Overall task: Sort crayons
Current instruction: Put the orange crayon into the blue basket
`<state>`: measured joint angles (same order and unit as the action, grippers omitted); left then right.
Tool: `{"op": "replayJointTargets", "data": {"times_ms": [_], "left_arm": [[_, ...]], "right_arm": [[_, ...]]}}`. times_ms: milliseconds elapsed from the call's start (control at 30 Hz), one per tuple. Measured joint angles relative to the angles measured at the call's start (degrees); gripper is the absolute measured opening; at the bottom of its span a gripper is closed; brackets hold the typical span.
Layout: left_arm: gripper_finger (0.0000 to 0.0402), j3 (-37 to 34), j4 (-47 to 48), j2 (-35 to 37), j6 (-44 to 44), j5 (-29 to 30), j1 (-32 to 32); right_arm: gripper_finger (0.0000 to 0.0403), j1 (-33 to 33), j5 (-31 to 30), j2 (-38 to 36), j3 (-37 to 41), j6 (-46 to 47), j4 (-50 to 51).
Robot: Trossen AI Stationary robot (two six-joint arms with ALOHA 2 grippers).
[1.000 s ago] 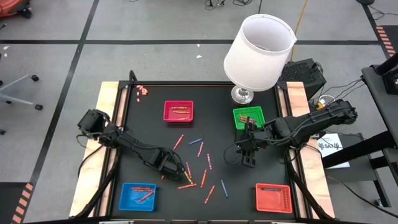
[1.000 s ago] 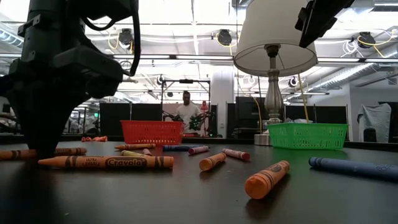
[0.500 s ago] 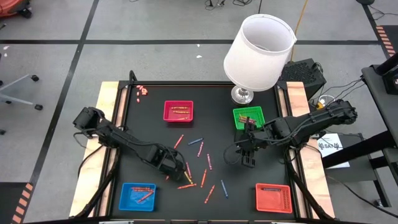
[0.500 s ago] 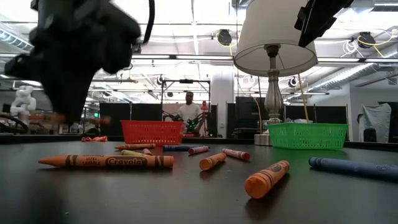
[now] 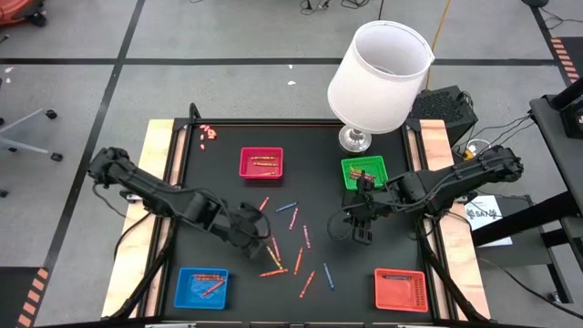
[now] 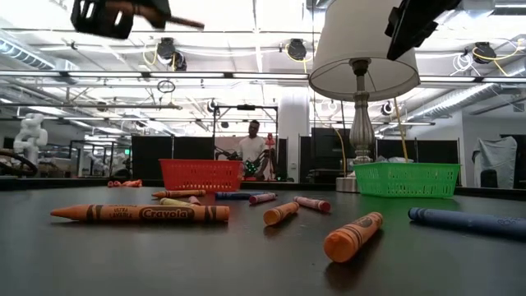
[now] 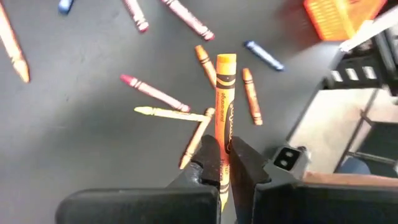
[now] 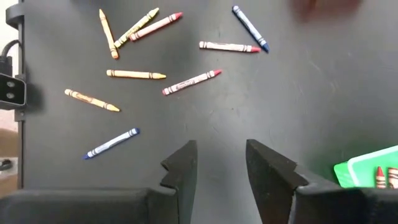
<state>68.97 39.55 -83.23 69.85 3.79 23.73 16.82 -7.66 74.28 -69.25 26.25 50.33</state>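
My left gripper [image 5: 259, 230] is shut on an orange crayon [image 7: 225, 93], raised above the loose crayons [image 5: 293, 244] that lie flat on the black table in its middle and near part. The gripper also shows at the top of the low view [image 6: 107, 15], with the crayon [image 6: 182, 22] sticking out of it. My right gripper [image 5: 362, 225] is open and empty above the table, near the green tray [image 5: 364, 171]; its fingers stand apart in the right wrist view [image 8: 221, 168]. My left gripper pinches the orange crayon between its two fingers, on the crayon's wrapped shaft [image 7: 222, 146] toward the end nearest the wrist. The crayon lies along the fingers and sticks out well past the fingertips. It is lifted clear of the table.
A pink-red tray [image 5: 261, 162] stands at the far middle, a blue tray [image 5: 202, 286] at the near left, and an orange-red tray [image 5: 401, 289] at the near right. A white-shaded lamp [image 5: 378, 77] stands at the far right. A person [image 6: 251, 148] is in the room behind.
My left gripper has risen from the table top with the orange crayon, which is now lifted clear. It has also gone a little toward the far edge. In the low view it has gone from table level to the top of the picture.
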Motion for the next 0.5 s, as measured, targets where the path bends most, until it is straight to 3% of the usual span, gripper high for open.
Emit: {"op": "replayJointTargets", "data": {"times_ms": [500], "left_arm": [[0.0008,5.47,0.1,7.08,-10.24,1.68,-0.02]], "right_arm": [[0.0121,0.0,-1.89,0.0,0.0,1.65,-6.97]]}}
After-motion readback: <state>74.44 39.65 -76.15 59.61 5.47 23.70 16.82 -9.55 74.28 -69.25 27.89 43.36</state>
